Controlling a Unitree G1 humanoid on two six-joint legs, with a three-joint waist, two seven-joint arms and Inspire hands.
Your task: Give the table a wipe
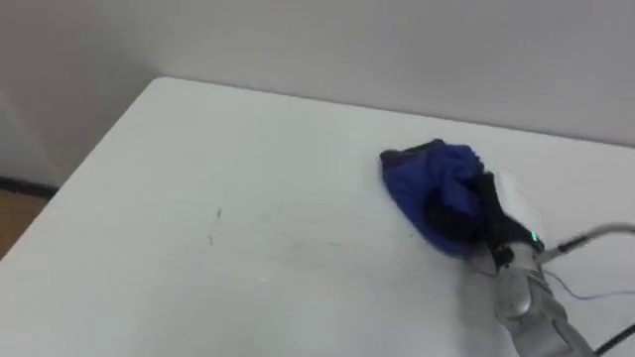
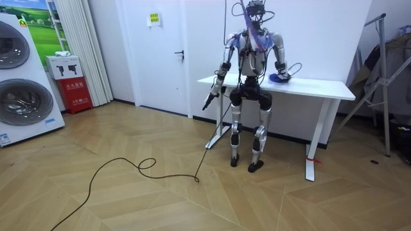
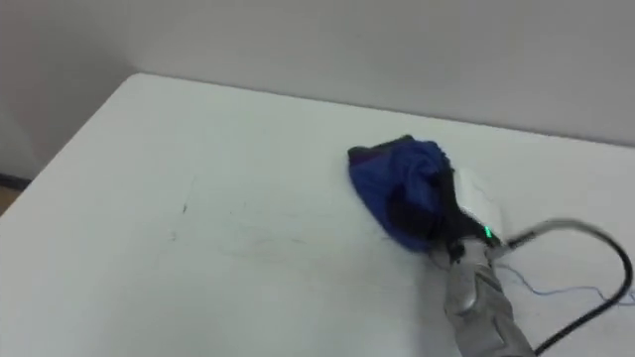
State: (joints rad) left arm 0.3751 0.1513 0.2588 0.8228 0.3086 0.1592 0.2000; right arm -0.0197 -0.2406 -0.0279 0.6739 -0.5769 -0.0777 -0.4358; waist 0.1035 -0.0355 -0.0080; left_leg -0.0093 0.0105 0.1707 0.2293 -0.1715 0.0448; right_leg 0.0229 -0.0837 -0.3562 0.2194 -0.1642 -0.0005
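A bunched blue cloth (image 1: 427, 183) lies on the white table (image 1: 248, 198), right of its middle and near the far edge. My right hand (image 1: 486, 213) comes in from the lower right and rests on the cloth's right side, dark fingers curled into its folds. In the room view I stand at the table's front, right arm stretched onto the top by the cloth (image 2: 280, 77). My left hand (image 2: 209, 101) hangs beside the table's left end with relaxed fingers, holding nothing.
Faint dark marks (image 1: 213, 223) show on the tabletop left of the cloth. The table's far edge runs along a white wall, and its left corner (image 1: 159, 81) is in view. A cable (image 2: 141, 170) trails over the wooden floor. A metal rack (image 2: 385, 83) stands right of the table.
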